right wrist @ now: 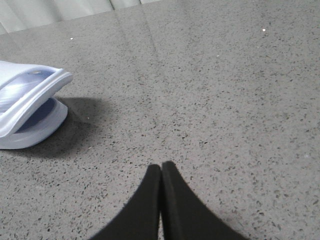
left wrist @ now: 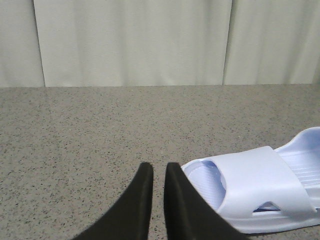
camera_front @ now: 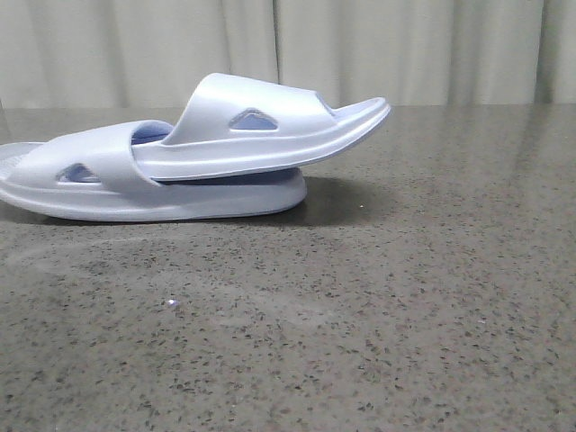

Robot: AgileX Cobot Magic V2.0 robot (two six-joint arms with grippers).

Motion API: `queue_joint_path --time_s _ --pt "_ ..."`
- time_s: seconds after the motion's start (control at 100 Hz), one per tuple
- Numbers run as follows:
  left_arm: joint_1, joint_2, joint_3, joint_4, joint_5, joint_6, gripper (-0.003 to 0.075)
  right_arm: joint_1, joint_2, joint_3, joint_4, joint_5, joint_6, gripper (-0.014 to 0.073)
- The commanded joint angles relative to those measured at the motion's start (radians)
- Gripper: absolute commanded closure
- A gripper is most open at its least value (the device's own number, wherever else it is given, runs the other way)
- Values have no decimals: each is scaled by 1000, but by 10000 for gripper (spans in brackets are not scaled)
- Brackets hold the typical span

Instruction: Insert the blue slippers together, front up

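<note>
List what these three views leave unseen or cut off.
- Lower slipper: toe end cut by the front view's left edge; footbed hidden by the upper slipper.
- Left gripper and right gripper: only the fingertips show.
- Slippers' far end cut off in both wrist views.

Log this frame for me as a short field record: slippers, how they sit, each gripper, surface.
slippers: two pale blue slippers, lower slipper and upper slipper
arrangement: upper one pushed under the lower one's strap, its free end tilted up to the right, off the table
left gripper: fingers nearly together, holding nothing, beside the lower slipper
right gripper: shut, empty, apart from the pair
surface: dark speckled table
backdrop: pale curtain
task state: slippers look nested
</note>
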Motion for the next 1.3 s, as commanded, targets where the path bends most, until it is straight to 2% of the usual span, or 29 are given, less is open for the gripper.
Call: queue_joint_path --time_s 0.0,0.55,0.65,0.72,0.84,0.86,0.87,0.96,1.03,1.14,1.26,1.29 --pt "-7 2 -29 -30 -6 3 705 1 -1 -25 11 2 -12 675" --pt "-7 2 -26 -30 -8 3 705 1 -1 -25 13 2 -12 675" --pt "-7 2 -25 90 -8 -12 705 1 -1 -25 13 2 -12 675" --pt "-7 -14 -25 290 -24 -208 705 1 -1 -25 13 2 -12 675" --pt "-9 -52 3 782 -65 -780 705 1 -1 -25 13 2 -12 675" --pt "-11 -57 12 863 -75 -838 705 1 -1 -25 13 2 -12 675" --pt "-14 -62 18 916 -82 -920 705 1 -1 -25 13 2 -12 675" --pt "-33 -105 70 1162 -152 -1149 705 1 -1 -25 13 2 -12 675" --pt "-48 -149 125 1247 -233 -1239 705 1 -1 -25 13 2 -12 675" --pt "-59 -230 219 1298 -329 -1297 705 1 -1 -25 13 2 -12 675" --pt "-59 -312 312 1305 -348 -1316 705 1 -1 -25 13 2 -12 675" --pt "-59 -335 312 1311 -306 -1322 705 1 -1 -25 13 2 -12 675"
